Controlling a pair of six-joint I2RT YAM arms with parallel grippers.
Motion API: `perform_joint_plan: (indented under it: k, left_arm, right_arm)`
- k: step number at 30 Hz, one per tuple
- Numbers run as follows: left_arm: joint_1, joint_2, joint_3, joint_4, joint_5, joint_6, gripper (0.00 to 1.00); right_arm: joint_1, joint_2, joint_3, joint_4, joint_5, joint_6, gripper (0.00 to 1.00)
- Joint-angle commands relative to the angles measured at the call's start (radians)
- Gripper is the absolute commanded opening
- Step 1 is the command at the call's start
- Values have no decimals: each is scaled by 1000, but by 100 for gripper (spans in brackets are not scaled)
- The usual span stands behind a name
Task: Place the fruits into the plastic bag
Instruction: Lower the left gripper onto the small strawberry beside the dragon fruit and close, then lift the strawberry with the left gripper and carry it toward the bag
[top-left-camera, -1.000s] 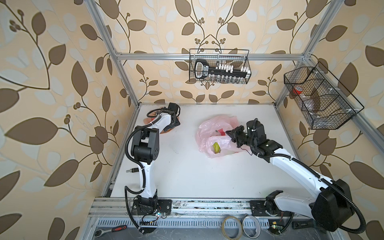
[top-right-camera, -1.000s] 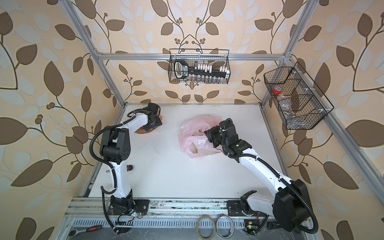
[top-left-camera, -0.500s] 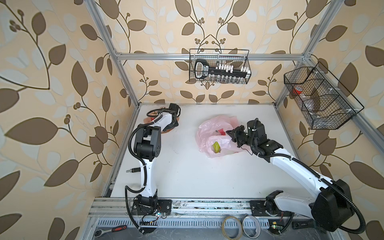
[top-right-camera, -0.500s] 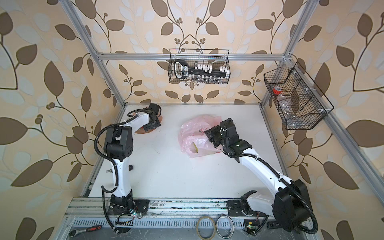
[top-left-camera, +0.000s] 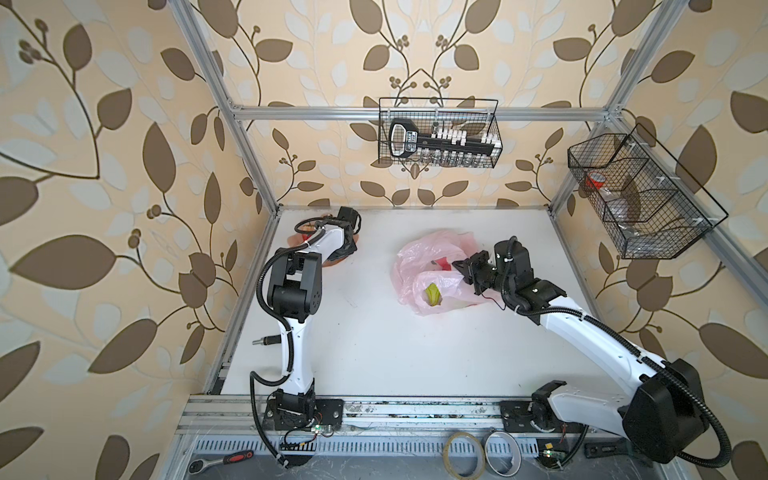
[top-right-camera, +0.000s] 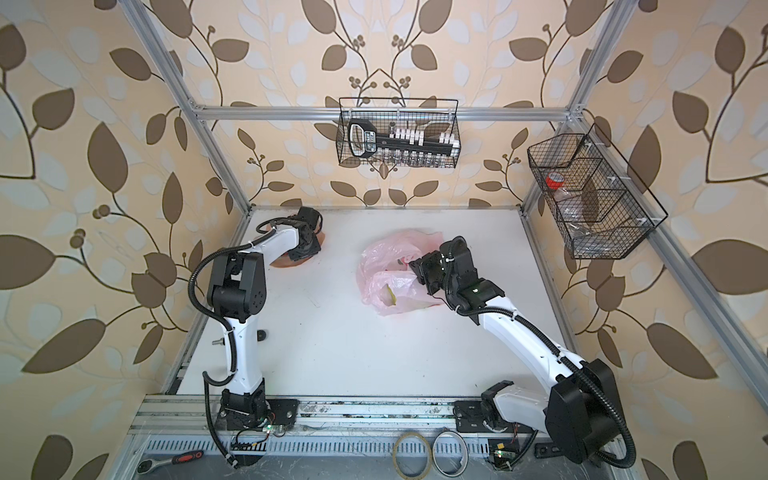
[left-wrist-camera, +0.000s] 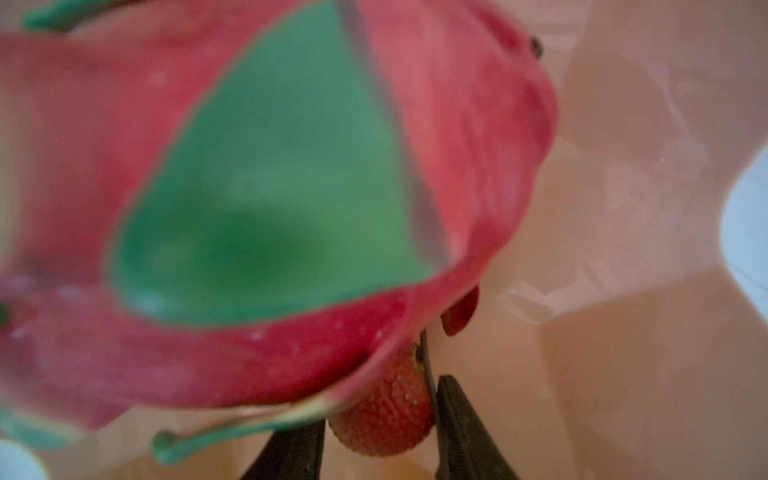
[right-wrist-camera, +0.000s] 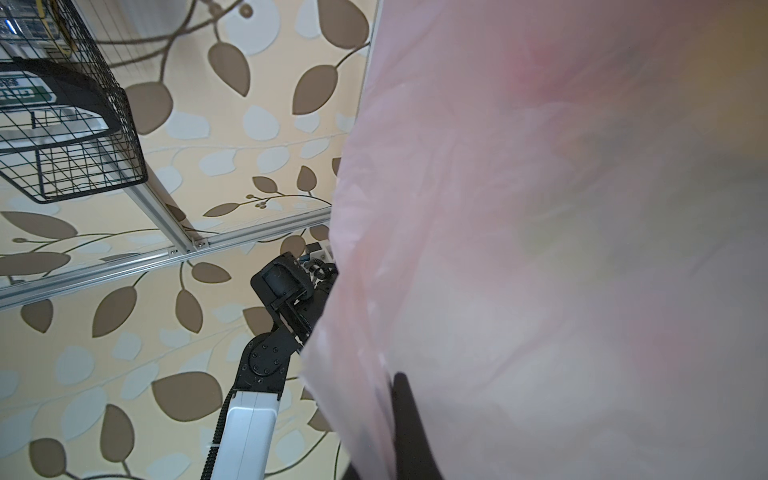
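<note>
Since a second ago the left arm's elbow has shifted only slightly, while the right arm and the plastic bag (top-left-camera: 419, 255) lie as they did. The near half of the white desk (top-left-camera: 374, 357) gives open room between the two arm bases. Midway back, the right gripper (top-left-camera: 458, 264) is clenched on the edge of the crinkly, translucent pale-pink bag. A yellow fruit (top-left-camera: 432, 294) shows through the film. In the far left corner, close to the desk's edge and the frame post, the left gripper (left-wrist-camera: 382, 399) reaches into the smooth peach-pink dish (top-right-camera: 279, 262). Its dark fingers (left-wrist-camera: 465, 432) are grasping a bumpy red fruit (left-wrist-camera: 380, 419) just beside the magenta, green-scaled dragon fruit (left-wrist-camera: 270, 187).
</note>
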Motion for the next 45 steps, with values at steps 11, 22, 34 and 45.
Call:
perform_joint_plan:
  k: [11, 22, 34, 45]
  left_arm:
    - [-2, -126, -74, 0, 36, 28, 34]
    - [-2, -198, -98, -13, 54, 33, 33]
    - [-3, -331, -137, -13, 164, 43, 34]
    - [-2, -433, -192, 3, 269, 26, 33]
  right_arm:
    - [-4, -23, -9, -4, 7, 28, 0]
    - [-4, -37, -17, -10, 10, 28, 0]
    - [-4, -36, -16, -5, 11, 30, 0]
    - [-4, -39, -18, -8, 11, 28, 0]
